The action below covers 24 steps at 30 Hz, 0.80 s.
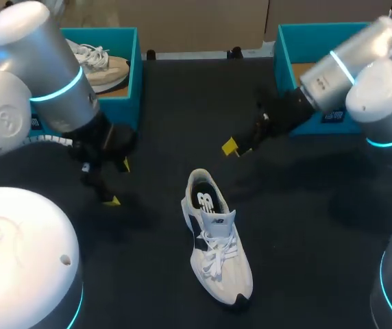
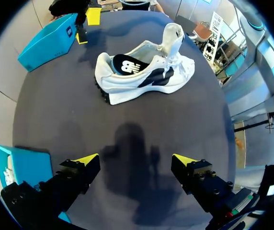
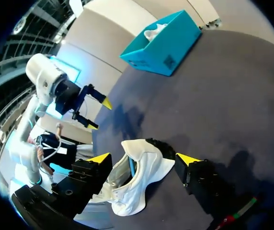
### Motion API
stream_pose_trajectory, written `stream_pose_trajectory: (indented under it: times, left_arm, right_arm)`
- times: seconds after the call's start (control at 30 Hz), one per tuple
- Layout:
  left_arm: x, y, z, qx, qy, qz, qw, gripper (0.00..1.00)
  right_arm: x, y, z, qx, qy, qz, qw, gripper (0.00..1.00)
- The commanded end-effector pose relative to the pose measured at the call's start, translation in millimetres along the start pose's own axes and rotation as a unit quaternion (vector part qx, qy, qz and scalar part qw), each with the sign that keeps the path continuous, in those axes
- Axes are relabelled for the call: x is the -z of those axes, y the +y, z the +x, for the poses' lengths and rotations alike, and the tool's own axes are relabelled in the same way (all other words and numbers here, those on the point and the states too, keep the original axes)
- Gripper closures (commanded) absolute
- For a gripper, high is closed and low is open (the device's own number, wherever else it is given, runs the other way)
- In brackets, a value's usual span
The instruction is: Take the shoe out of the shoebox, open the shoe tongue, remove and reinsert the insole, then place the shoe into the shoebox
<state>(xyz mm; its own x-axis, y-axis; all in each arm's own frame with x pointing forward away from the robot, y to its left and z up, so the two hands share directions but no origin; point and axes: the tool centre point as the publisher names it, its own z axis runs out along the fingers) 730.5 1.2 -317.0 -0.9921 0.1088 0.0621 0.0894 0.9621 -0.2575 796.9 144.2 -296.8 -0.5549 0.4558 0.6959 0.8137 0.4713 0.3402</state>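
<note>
The left claw [image 2: 136,159] gapes wide over bare bench [image 2: 55,120], holding nothing. The right claw [image 3: 144,157] is spread a little less wide, also holding nothing. Ahead of both, touched by neither, the white shoe [image 1: 216,247] stands on its sole mid-bench, outside both boxes, with its heel nearer the right claw. Its tongue [image 1: 218,221] stands up and the dark insole [image 1: 205,201] shows inside. Farther out, the left shoebox [image 1: 136,68] holds a second shoe [image 1: 100,63]. The right shoebox [image 1: 284,48] sits at the opposite far corner.
</note>
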Motion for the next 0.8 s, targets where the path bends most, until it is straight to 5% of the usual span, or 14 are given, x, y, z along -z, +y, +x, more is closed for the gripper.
stream_pose_trajectory:
  times: [0.03,0.17,0.2,0.27,0.33,0.37,0.8]
  left_arm:
    - [17,11,-2.3,-0.002,-0.003,0.001,1.000,0.00]
    - [32,22,-7.9,-0.020,-0.013,0.007,1.000,0.00]
    - [37,26,-10.1,-0.026,-0.016,0.010,0.999,0.00]
    - [48,32,-15.0,-0.043,-0.022,0.017,0.999,0.00]
    - [48,32,-15.0,-0.043,-0.022,0.017,0.999,0.00]
    - [48,32,-15.0,-0.043,-0.022,0.017,0.999,0.00]
    - [48,32,-15.0,-0.043,-0.022,0.017,0.999,0.00]
  right_arm:
    - [16,2.2,11.8,-0.010,-0.062,0.043,0.997,0.19]
    - [25,5.4,12.6,-0.020,-0.093,0.051,0.994,0.34]
    - [27,5.8,12.6,-0.024,-0.102,0.053,0.993,0.51]
    - [33,6.5,11.4,-0.034,-0.121,0.056,0.991,0.60]
    - [38,7.1,9.5,-0.043,-0.142,0.060,0.987,0.95]
    - [41,7.5,9.0,-0.046,-0.149,0.060,0.986,1.00]
    - [57,11.0,26.6,-0.095,-0.250,0.002,0.964,1.00]
